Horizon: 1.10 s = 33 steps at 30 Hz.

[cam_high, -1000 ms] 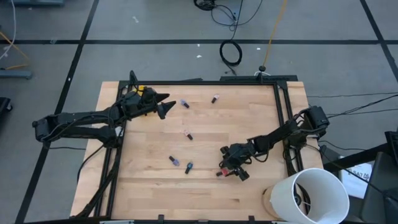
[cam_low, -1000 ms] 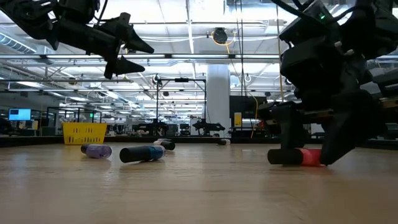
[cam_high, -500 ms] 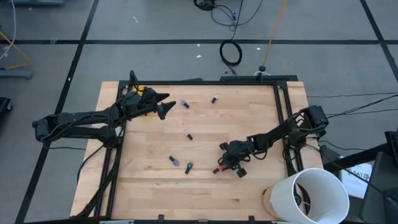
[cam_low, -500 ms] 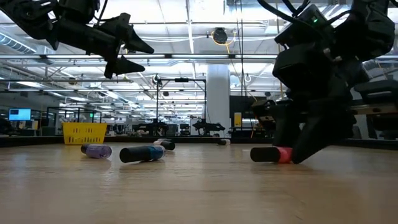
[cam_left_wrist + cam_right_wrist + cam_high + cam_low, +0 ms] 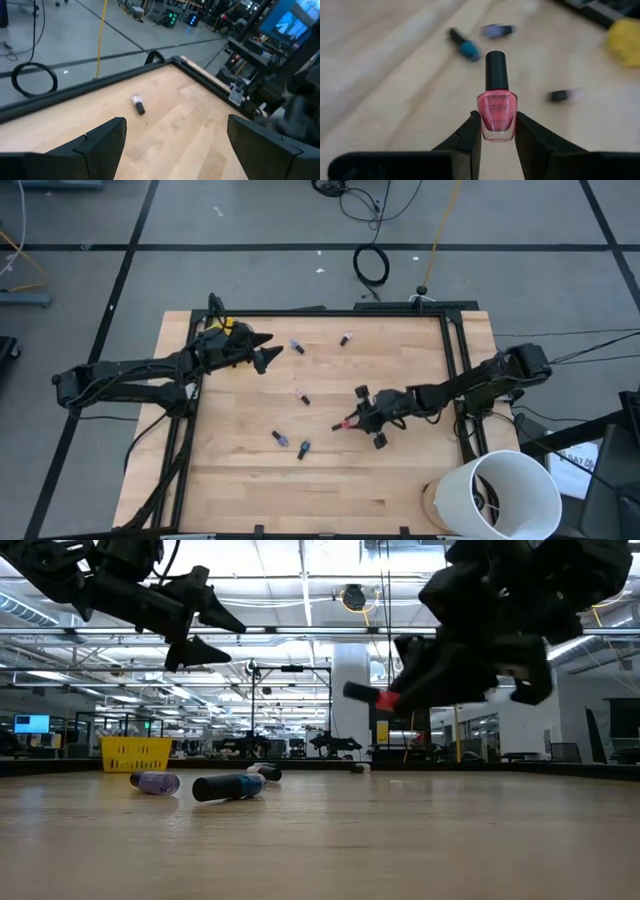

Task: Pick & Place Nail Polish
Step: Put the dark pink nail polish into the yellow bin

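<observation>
The right end effector (image 5: 352,421), centre-right in the high view, pinches a pink nail polish bottle (image 5: 497,113) clear of the table (image 5: 400,480). Carrying is the step in hand; next comes handing it to the left end effector. The left end effector (image 5: 268,350) hovers spread, upper left.

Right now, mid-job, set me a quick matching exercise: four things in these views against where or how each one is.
Things:
1. pink nail polish bottle
2. blue nail polish bottle
3. left pincer
4. white bucket

States:
A. lying on the table
B. open, holding nothing, above the table's far left
C. beyond the table's near right corner
D. clamped in the right pincer, off the table

Pairs: 1-D, 2-A, 3-B, 4-C
</observation>
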Available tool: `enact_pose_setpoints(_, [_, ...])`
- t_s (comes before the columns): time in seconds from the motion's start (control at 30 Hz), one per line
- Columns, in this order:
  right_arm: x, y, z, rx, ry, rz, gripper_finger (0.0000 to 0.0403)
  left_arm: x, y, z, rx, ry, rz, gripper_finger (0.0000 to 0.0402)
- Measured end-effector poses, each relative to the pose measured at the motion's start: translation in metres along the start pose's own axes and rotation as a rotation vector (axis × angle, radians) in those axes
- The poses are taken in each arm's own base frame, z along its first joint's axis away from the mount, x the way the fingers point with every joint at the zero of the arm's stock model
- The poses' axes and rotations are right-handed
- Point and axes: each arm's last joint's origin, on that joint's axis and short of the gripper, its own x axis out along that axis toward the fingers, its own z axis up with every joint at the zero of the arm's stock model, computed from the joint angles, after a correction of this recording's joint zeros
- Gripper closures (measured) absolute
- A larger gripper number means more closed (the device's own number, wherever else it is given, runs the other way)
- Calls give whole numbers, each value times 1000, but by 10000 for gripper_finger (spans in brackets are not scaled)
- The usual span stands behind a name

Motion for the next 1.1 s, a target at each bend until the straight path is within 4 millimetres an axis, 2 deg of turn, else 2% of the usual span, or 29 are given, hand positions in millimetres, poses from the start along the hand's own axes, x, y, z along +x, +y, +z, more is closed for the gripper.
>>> enact_pose_setpoints(0.13, [-8,-11,4,-73,30,-167,322,1,-5,-5,4,31,-20,62])
enact_pose_setpoints(0.33, [-11,-20,2,-155,143,-378,324,13,-22,-19,18,63,-108,62])
enact_pose_setpoints(0.47, [-11,-21,2,-158,154,-399,325,24,-31,-33,43,95,-153,62])
enact_pose_setpoints(0.63, [-11,-22,4,-156,130,-412,327,34,-35,-40,68,74,-184,62])
enact_pose_setpoints(0.83, [-12,-22,6,-178,116,-420,331,39,-32,-40,104,32,-159,62])
enact_pose_setpoints(1.1, [-12,-23,7,-179,106,-425,349,39,-32,-39,63,25,-145,62])
